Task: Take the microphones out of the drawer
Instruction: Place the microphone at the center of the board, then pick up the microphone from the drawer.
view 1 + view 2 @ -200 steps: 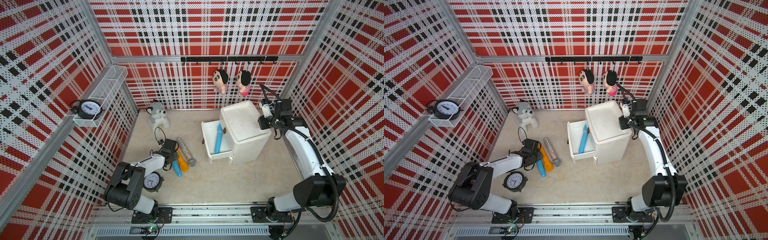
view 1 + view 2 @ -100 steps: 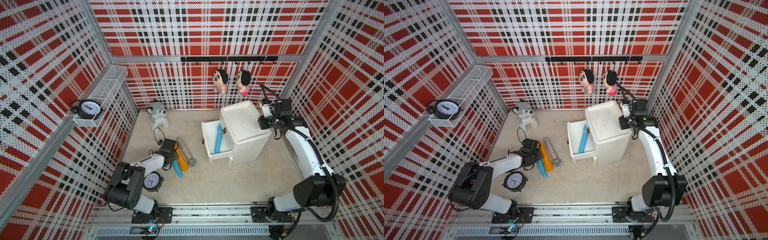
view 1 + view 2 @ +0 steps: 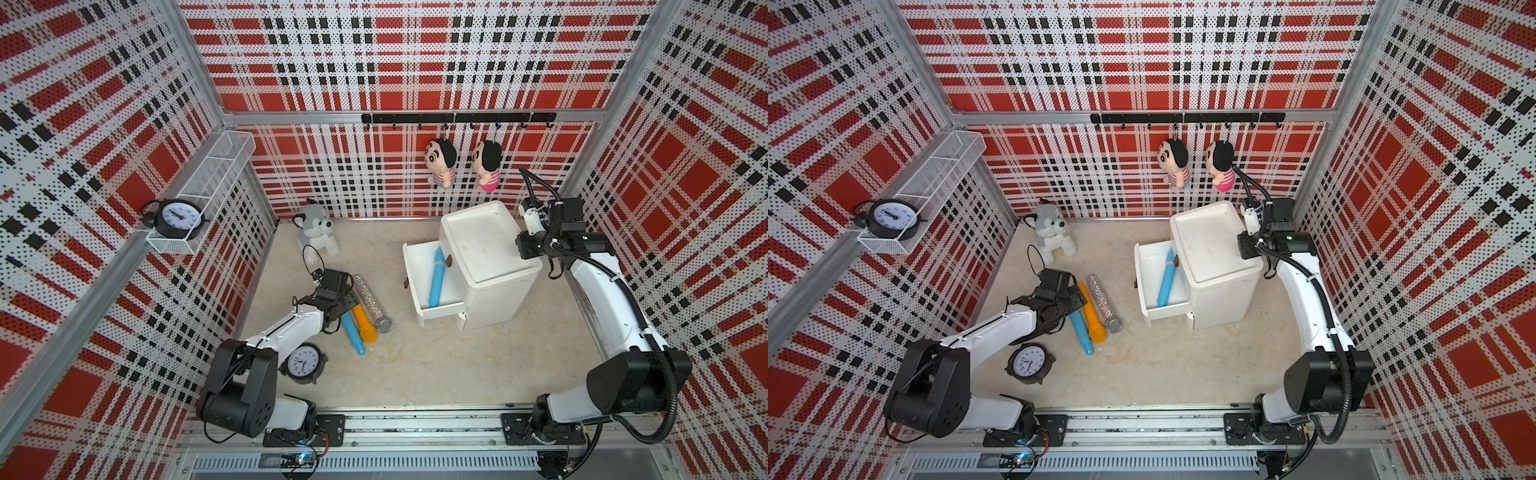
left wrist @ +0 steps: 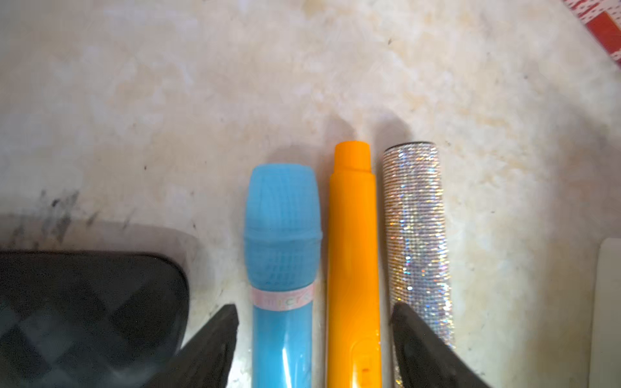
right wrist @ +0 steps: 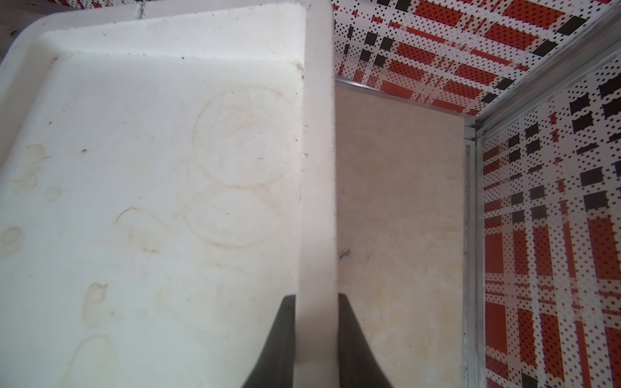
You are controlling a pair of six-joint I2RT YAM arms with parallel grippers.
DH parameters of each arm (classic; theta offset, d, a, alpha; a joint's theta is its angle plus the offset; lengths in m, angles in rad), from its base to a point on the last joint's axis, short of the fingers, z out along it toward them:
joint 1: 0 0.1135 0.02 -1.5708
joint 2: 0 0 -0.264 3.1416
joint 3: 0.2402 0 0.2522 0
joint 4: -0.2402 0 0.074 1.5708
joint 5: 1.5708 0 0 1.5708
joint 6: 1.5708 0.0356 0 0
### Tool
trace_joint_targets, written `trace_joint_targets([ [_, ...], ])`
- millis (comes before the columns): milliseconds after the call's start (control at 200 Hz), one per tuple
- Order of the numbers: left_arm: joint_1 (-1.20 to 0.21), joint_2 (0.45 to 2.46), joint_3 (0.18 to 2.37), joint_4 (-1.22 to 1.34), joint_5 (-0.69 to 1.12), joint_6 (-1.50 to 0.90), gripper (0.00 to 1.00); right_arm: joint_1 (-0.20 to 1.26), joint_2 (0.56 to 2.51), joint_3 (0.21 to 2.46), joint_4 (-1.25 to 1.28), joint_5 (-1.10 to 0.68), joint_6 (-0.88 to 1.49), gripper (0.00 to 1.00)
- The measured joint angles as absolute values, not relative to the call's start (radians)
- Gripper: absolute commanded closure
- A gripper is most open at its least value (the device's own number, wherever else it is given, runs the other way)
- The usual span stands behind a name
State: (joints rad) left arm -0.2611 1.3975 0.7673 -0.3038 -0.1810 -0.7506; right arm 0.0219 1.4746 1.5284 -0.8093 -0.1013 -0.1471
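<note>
A blue microphone (image 3: 437,282) (image 3: 1166,277) lies lengthwise in the open white drawer (image 3: 419,266) of the white cabinet (image 3: 486,245). On the floor to the left, a blue microphone (image 4: 282,235) (image 3: 353,336), an orange one (image 4: 353,235) (image 3: 365,322) and a glittery silver one (image 4: 416,228) (image 3: 372,305) lie side by side. My left gripper (image 4: 314,307) (image 3: 347,305) is open low over them, its fingers straddling the blue and orange ones, one fingertip above the silver one. My right gripper (image 5: 316,297) (image 3: 523,248) is shut on the cabinet's raised top rim (image 5: 317,168).
A black alarm clock (image 3: 302,363) lies on the floor beside my left arm. A plush husky (image 3: 316,228) sits at the back left. Two dolls (image 3: 440,162) hang from the back wall rail. A wire shelf (image 3: 208,178) with another clock hangs on the left wall.
The left gripper's jaws have spread wider over the microphones on the floor. The right arm and the cabinet have not moved.
</note>
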Motion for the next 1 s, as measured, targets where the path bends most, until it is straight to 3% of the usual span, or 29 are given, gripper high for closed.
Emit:
trace_joint_targets([
  [75,-0.261,1.389,0.798,-0.319,-0.179,-0.735,0.0,0.022,1.474,1.528,-0.809,-0.101,-0.147,1.0],
  [411,-0.303,1.378,0.953,-0.369,-0.138,-0.617,0.02,0.022,1.473,1.524,-0.804,-0.101,-0.145,1.0],
  [1002,-0.699,1.638,1.411,-0.441,-0.104,-0.388,0.02,0.024,1.446,1.478,-0.752,-0.101,-0.139,1.0],
])
